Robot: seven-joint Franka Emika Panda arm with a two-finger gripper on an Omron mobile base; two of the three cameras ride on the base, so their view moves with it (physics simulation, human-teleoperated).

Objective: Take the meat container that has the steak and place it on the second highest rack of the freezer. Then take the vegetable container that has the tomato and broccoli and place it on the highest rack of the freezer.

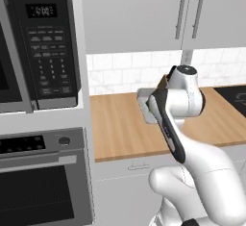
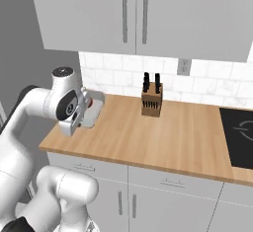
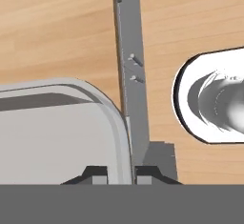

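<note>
Grey tray [image 3: 57,137]: rim clamped between tool [image 3: 120,174] tips, held above wooden tabletop [image 2: 178,132]; knife block [image 2: 151,99] right.

The white arm folds up and forward, wrist bent down, its gripper [image 3: 120,175] closed, the tips pinching a thin rim

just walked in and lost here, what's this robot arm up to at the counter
The white arm is bent over the left end of the wooden counter, with its claw shut on the rim of a grey tray. What the tray holds is hidden. A knife block stands farther along the counter.
</note>
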